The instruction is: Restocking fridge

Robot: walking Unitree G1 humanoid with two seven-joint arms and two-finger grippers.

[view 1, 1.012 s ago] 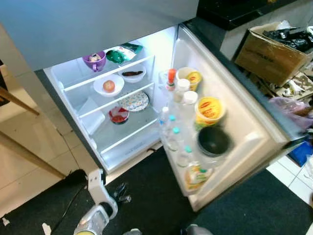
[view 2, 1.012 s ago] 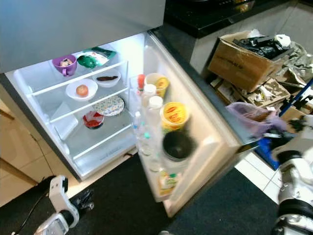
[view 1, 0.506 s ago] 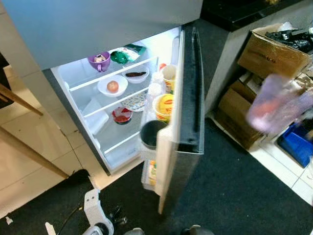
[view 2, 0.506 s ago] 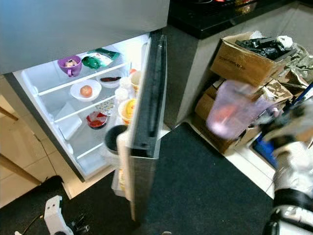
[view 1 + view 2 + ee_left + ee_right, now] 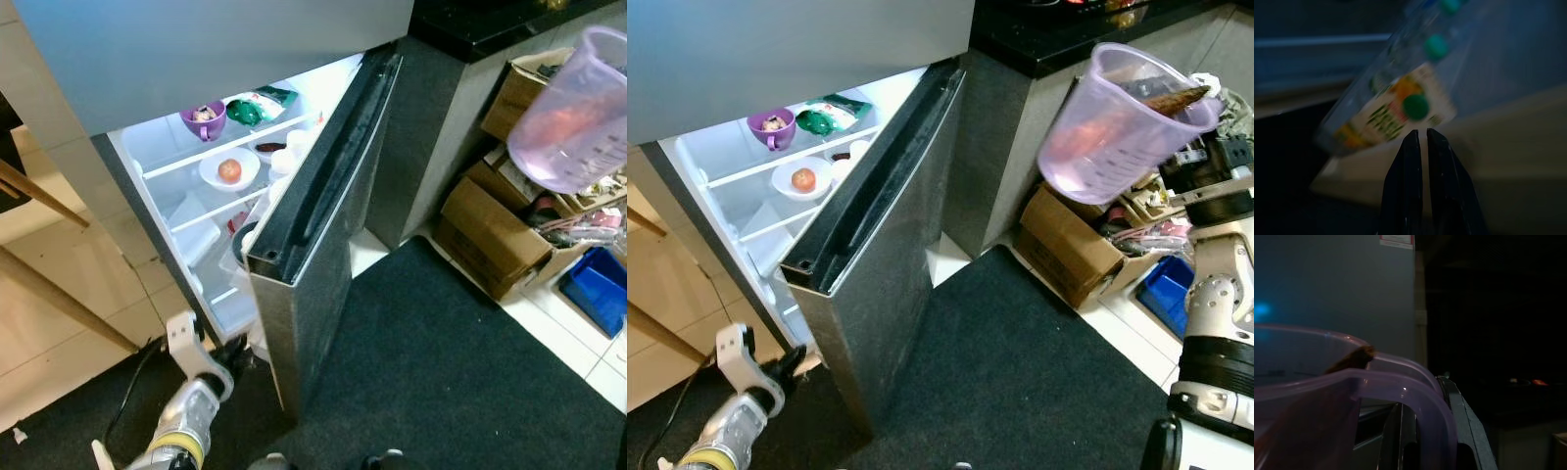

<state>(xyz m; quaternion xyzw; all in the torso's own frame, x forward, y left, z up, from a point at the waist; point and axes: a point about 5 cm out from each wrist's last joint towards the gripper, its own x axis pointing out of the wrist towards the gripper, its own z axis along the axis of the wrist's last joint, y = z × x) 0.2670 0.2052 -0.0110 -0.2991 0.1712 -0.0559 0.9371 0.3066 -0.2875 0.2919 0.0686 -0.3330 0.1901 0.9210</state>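
The fridge (image 5: 196, 59) stands with its lower door (image 5: 318, 245) swung most of the way in, hiding much of the inside. On the lit shelves I see a purple cup (image 5: 203, 119), a green bag (image 5: 251, 106) and a white bowl with an apple (image 5: 229, 170). My right gripper (image 5: 1203, 125) is shut on a translucent purple measuring jug (image 5: 1117, 122), held high to the right of the door with something reddish and a brown piece inside. My left gripper (image 5: 231, 356) is low by the door's bottom corner, shut; its wrist view shows green-capped bottles (image 5: 1415, 105) on the door shelf.
Cardboard boxes (image 5: 495, 240) and a blue bin (image 5: 594, 294) crowd the floor on the right, under a dark counter (image 5: 1068, 29). A black mat (image 5: 441, 372) covers the floor before the fridge. Wooden legs (image 5: 59, 294) slant at the left.
The fridge door has swung from wide open to nearly closed. My right gripper has lifted the purple jug up high. My left gripper has come up to the door's bottom corner.
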